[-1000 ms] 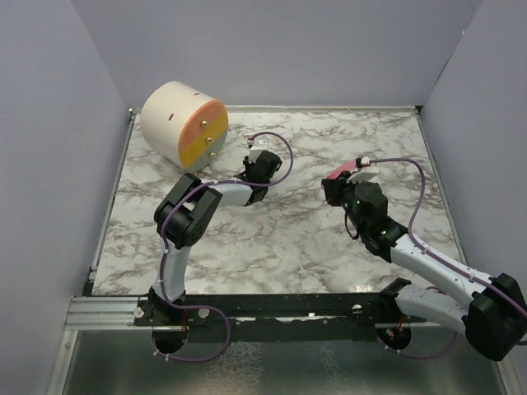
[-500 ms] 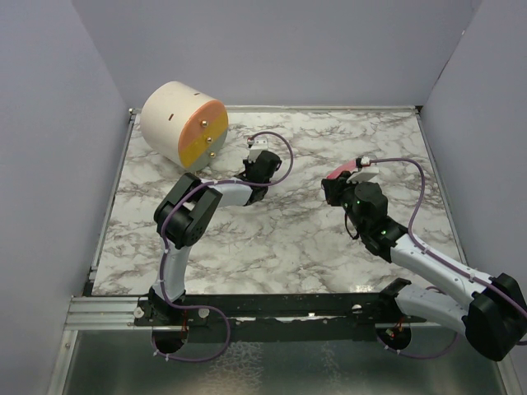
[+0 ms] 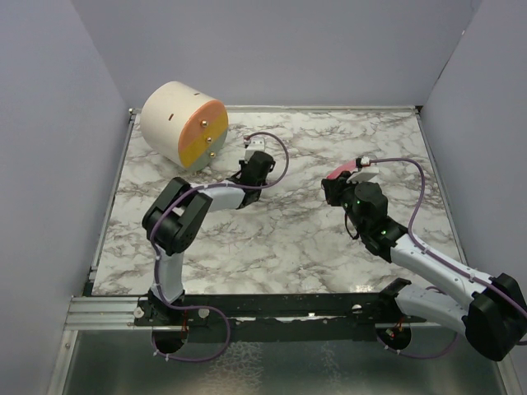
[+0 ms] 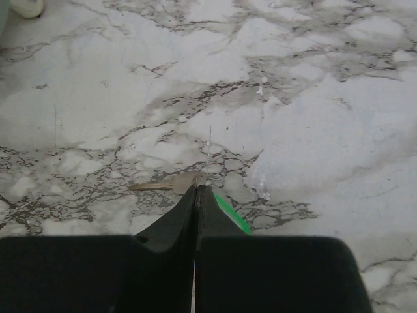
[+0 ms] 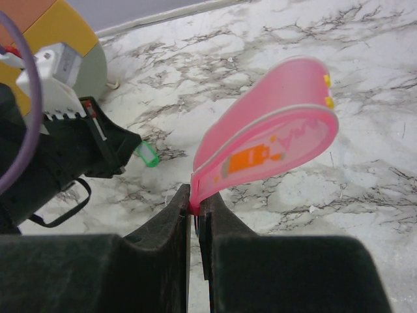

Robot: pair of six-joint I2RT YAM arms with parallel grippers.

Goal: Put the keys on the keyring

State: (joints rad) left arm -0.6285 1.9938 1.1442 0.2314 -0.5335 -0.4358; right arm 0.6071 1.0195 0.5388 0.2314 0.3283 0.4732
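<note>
The 2 fingers of the left claw [image 4: 197, 190] are pressed together on the green key [image 4: 233, 214], low over the table [image 3: 288, 239], nearer its far edge. The pink keyring [image 5: 273, 140] is pinched at 1 end by the right claw [image 5: 194, 197] and sticks out past it. Bare table is seen between the 2 claws. A round box [image 3: 183, 123] is laid in the far left corner.

Robot lab test cell, not a home. Marble-print table [image 3: 313, 239] boxed in by plain grey walls [image 3: 49, 164] left, right and far. Left arm [image 3: 177, 218] and right arm [image 3: 428, 263] bolted to black rail [image 3: 288, 306] at near edge, purple cables [image 3: 391, 160] exposed.
</note>
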